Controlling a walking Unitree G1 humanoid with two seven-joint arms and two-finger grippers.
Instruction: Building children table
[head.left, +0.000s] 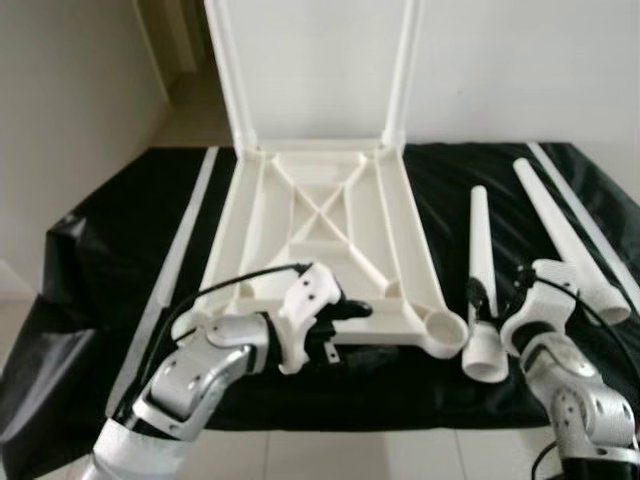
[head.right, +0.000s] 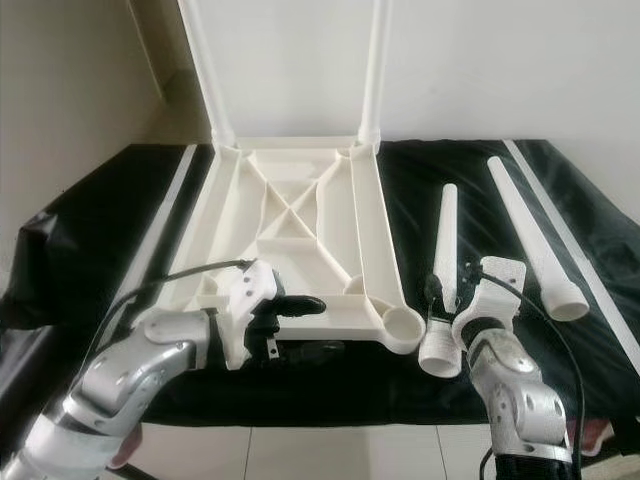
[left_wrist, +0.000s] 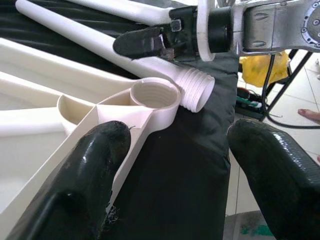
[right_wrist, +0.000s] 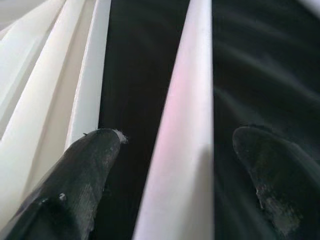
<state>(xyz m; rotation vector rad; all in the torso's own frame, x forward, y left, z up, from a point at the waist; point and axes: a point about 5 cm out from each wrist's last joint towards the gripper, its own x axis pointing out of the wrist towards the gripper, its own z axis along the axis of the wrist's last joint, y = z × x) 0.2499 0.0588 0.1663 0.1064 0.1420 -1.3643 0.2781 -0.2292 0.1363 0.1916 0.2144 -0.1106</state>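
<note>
Right gripper (right_wrist: 170, 175), jaws released, straddles a white leg (head.left: 480, 260); left gripper (left_wrist: 175, 170), jaws released, faces the upturned table's (head.left: 330, 230) near-right socket (left_wrist: 155, 94).

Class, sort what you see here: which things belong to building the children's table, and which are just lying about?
Belongs to the job:
- upturned tabletop
- loose leg between the right end effector's open fingers
- second loose leg
- empty corner socket
- left end effector

Just lying about:
- black cloth
- yellow bag
</note>
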